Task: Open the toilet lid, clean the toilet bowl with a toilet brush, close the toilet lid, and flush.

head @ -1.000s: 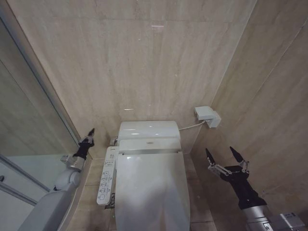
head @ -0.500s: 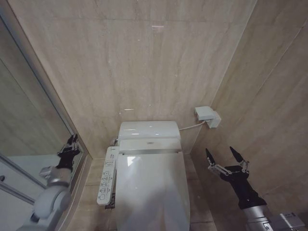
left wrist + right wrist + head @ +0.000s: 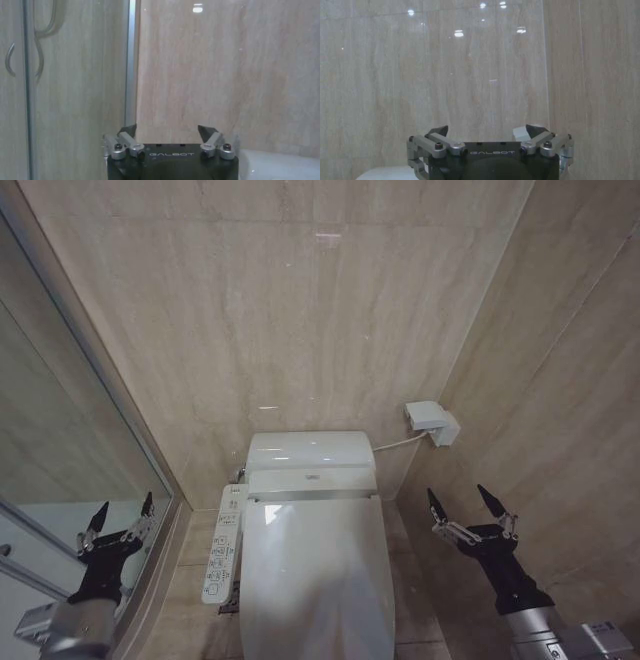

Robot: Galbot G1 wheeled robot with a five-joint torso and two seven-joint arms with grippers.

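Both wrist views read "GALBOT" on the gripper bodies. Two grippers, both empty with fingers spread apart: left gripper (image 3: 121, 518) at lower left by the glass panel (image 3: 60, 450), right gripper (image 3: 466, 503) at lower right beside the side wall. Between them, bottom centre, one toilet lid (image 3: 315, 575), shut, with free floor either side. One control panel (image 3: 222, 544) on the lid's left edge, one wall box (image 3: 431, 422) further back.

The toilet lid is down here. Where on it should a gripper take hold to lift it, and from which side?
Probably the lid's front or side edge, farthest from the hinge by the tank. It lies flat and smooth, so fingers must hook under the rim. The open right gripper has clearer access; the control panel crowds the side nearer the open left gripper.
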